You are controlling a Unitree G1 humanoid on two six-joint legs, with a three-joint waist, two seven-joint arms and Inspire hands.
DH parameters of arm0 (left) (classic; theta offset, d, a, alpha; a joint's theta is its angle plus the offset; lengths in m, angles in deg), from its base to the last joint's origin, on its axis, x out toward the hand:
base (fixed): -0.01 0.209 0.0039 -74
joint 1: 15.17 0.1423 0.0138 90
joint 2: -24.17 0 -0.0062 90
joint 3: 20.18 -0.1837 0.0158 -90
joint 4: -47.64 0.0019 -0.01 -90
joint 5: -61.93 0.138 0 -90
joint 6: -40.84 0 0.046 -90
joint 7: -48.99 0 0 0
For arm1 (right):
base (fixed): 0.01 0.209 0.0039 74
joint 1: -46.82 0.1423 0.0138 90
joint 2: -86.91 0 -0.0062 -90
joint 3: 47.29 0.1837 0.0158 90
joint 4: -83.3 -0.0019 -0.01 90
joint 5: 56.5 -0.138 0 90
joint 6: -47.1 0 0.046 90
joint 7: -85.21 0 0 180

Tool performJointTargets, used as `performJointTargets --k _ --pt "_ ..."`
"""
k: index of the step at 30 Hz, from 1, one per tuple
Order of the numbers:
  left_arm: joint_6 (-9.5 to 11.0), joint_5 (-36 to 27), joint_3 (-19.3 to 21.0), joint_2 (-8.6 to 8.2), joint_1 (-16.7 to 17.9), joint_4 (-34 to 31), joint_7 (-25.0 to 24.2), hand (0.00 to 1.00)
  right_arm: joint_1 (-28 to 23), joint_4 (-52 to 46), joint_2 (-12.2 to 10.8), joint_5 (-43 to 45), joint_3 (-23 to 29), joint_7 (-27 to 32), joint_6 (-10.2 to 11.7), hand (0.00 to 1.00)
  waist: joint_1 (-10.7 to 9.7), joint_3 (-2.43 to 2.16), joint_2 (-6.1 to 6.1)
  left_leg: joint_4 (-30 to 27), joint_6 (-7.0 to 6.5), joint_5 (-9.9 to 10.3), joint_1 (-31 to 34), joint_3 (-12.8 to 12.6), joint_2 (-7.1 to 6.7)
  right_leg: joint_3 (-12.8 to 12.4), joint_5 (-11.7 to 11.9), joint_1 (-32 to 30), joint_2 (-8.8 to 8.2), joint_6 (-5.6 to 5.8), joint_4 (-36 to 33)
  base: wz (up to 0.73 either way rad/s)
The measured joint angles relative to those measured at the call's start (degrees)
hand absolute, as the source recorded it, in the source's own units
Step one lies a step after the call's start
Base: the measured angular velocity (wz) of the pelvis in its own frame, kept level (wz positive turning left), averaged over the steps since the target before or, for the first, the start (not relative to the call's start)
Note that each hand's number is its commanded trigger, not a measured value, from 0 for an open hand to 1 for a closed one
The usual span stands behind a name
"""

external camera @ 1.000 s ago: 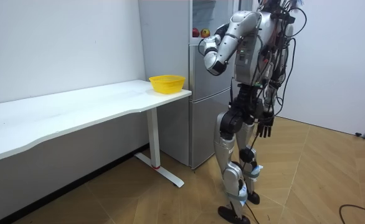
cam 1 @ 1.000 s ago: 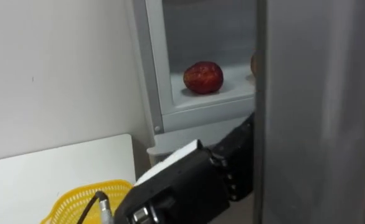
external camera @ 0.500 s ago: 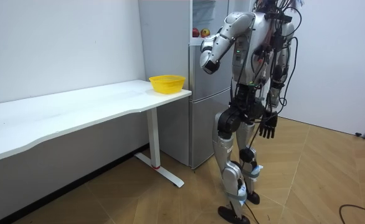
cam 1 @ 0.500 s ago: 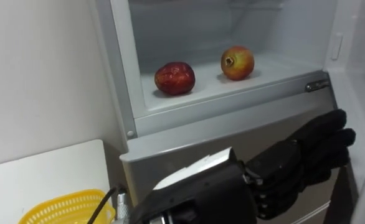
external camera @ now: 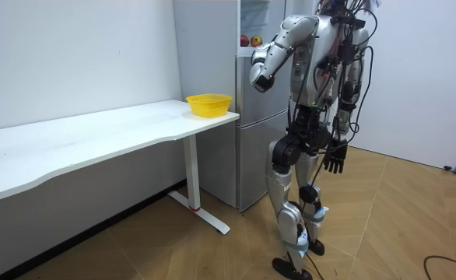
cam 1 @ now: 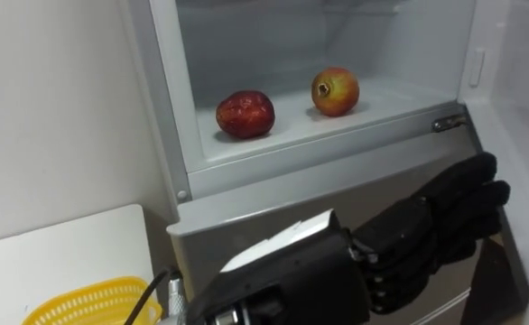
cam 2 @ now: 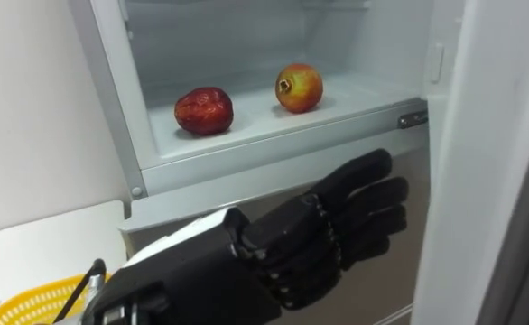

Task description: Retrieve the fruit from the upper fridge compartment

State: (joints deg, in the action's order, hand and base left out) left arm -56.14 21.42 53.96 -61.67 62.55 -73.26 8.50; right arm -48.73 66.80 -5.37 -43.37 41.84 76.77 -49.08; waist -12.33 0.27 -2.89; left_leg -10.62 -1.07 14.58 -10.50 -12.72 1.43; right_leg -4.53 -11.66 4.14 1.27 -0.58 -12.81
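So the upper fridge compartment (cam 1: 337,36) is standing open and there are two fruits on its white shelf (cam 1: 287,134). One is a dark red fruit (cam 1: 245,114) on the left. The other is a yellow-red pomegranate (cam 1: 335,92) to its right and a bit further back. They're near each other but not touching, and neither hand is on them.

The left hand (cam 1: 404,242) is up in front of the fridge, just below the shelf edge and over the grey front of the lower compartment (cam 1: 273,212). Its fingers are loosely stretched out toward the right and it's got nothing in it. There's a small metal hinge (cam 1: 447,123) at the shelf's right corner, just above the fingertips.

In the room view the robot is standing upright right at the fridge (external camera: 247,124), with the left arm raised toward the open compartment. The right hand (external camera: 334,161) hangs down by its hip, fingers slack and empty.

Left of the fridge there's a white tabletop (cam 1: 57,257). A yellow mesh basket (cam 1: 88,309) sits on the end nearest the fridge.
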Motion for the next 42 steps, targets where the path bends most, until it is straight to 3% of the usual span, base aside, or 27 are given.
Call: performJointTargets --k 11,16,23,28,33,38,42 --pt "-0.01 -0.18 -0.07 0.02 0.0 0.12 0.03 0.0 -0.11 -0.06 0.0 -1.71 0.01 -0.33 -0.08 0.0 -0.17 -0.03 -0.07 0.0 0.0 0.0 -0.1 -1.05 0.08 -0.15 0.25 -0.06 0.01 0.04 0.19 -0.02" --pt "-0.03 -0.18 -0.06 0.02 -1.0 0.26 -0.16 0.0 -0.4 -0.11 0.05 -1.66 0.06 -0.52 -0.12 0.0 -0.33 -0.19 -0.81 -0.03 0.0 0.0 0.35 -1.06 0.05 -0.1 0.45 -0.3 -0.04 0.15 0.54 0.0" --pt "-0.12 -0.52 -2.03 -0.98 -5.85 2.22 -0.05 0.0 0.0 0.36 0.83 -1.63 0.21 -1.67 -0.14 0.0 -3.64 -0.04 -2.15 -0.04 0.0 0.0 0.33 -1.41 0.01 -1.07 0.87 -0.26 0.07 0.37 1.1 -0.05" --pt "-0.11 -0.53 -4.23 -1.97 -7.83 3.25 0.92 0.0 -0.24 0.71 1.31 -1.65 0.45 -1.55 -0.94 0.0 -5.29 -0.03 -2.17 -0.05 0.0 0.0 0.52 -2.36 0.04 -1.7 0.88 -0.97 0.23 0.38 1.16 -0.09" --pt "-0.12 -0.42 -7.42 -4.12 -13.09 6.52 2.03 0.0 -0.07 0.61 1.35 -1.66 0.44 -1.57 -0.86 0.0 -6.52 0.03 -2.26 -0.05 0.0 0.0 0.6 -3.03 0.13 -2.42 0.95 -1.2 0.42 0.35 1.12 -0.07" --pt "-0.12 -0.51 -9.58 -4.4 -17.13 8.95 2.84 0.0 0.19 0.59 1.38 -1.97 0.45 -0.68 -0.87 0.0 -7.77 0.12 -2.42 -0.04 0.0 0.0 0.5 -3.49 0.38 -3.32 1.15 -1.23 0.8 0.17 1.13 -0.1" --pt "-0.12 -0.56 -9.86 -4.54 -17.57 9.35 3.71 0.0 0.62 0.54 1.66 -1.69 0.48 -0.38 -0.88 0.0 -9.31 0.21 -2.61 -0.05 0.01 0.01 0.25 -4.59 0.82 -3.42 1.27 -1.22 0.97 -0.03 1.24 -0.08"
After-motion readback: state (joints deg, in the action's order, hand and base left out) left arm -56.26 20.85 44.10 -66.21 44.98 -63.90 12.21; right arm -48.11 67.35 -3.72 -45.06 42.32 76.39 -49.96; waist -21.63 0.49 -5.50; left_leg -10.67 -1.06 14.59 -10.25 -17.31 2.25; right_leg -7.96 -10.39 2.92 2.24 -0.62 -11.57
